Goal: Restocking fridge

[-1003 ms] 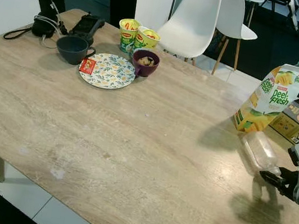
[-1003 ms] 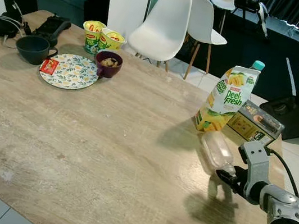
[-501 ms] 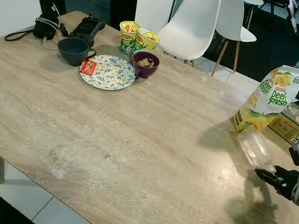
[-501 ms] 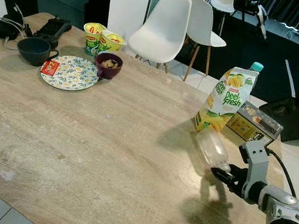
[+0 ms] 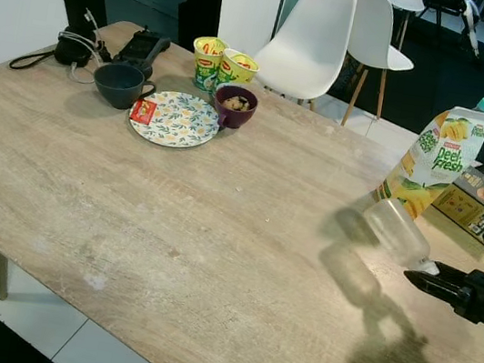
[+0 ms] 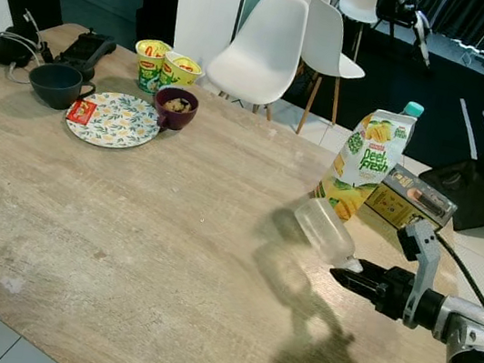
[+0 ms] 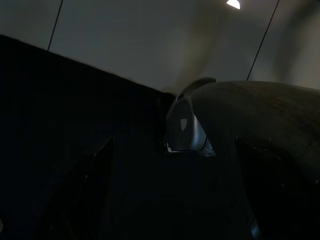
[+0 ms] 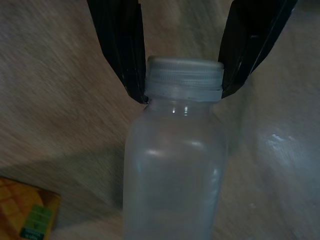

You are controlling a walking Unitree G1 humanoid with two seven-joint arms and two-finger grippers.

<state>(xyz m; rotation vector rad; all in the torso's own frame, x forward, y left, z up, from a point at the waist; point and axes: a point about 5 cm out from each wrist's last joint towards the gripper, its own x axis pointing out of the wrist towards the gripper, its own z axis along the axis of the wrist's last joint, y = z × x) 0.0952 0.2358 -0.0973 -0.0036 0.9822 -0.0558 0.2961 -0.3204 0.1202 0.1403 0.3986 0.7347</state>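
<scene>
Wood dining table [image 5: 172,216] with the juice carton [image 5: 433,166] at 2 o'clock: head views show the right gripper [image 6: 348,278] lifting a clear plastic bottle [image 6: 324,231] off it, wrist view shows fingers [image 8: 120,45] pinching the cap neck, so I'd guess carrying it fridge-ward comes next.

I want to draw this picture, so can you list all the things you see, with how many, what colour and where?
Bottle: 1, clear, lifted off the table, held by its cap.
Juice carton: 1, yellow-green, far right of table.
Box: 1, yellow-black, beside carton.
Plate: 1, flowery, far left.
Red packet: 1, on plate.
Bowl: 1, purple, beside plate.
Mug: 1, dark blue.
Noodle cups: 2, yellow-green.
Chairs: 4, white.
Table: 1, wooden.
Right pincer: 1, black, gripping the cap.
</scene>
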